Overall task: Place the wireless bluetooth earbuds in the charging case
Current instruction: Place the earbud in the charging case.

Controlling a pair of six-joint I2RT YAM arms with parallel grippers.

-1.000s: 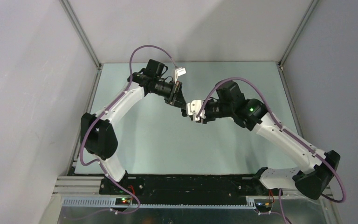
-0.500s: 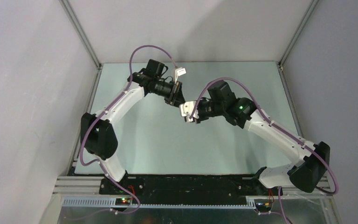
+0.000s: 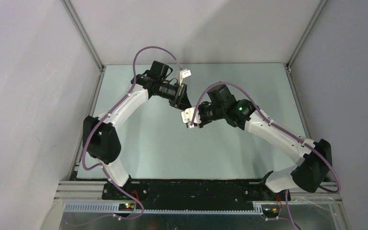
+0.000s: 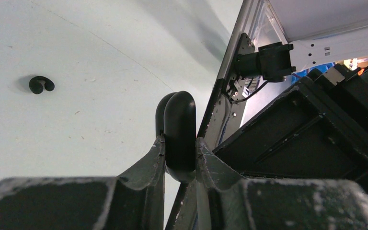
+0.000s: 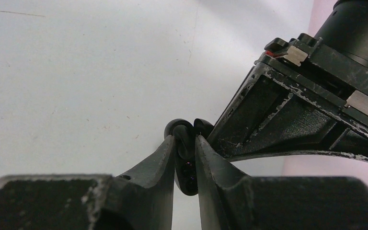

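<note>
My left gripper [image 4: 179,141] is shut on a black charging case [image 4: 179,112], held on edge so only its rounded rim shows. In the top view the left gripper [image 3: 184,103] hangs over the middle of the table, with my right gripper [image 3: 190,119] almost touching it. In the right wrist view the right gripper [image 5: 186,140] is shut on a small black earbud [image 5: 187,175], pinched between both fingers. The tip of that earbud sits right against the case's rim [image 5: 203,127]. A second black earbud [image 4: 41,84] lies loose on the table, seen in the left wrist view.
The pale green table [image 3: 163,143] is fenced by grey walls and metal corner posts [image 3: 84,40]. A white wrist camera sits at the end of the left arm's purple cable. The left gripper's black body [image 5: 306,110] fills the right side of the right wrist view.
My right arm has swung left and brought its gripper up against the left gripper. The left arm and the case have stayed still.
</note>
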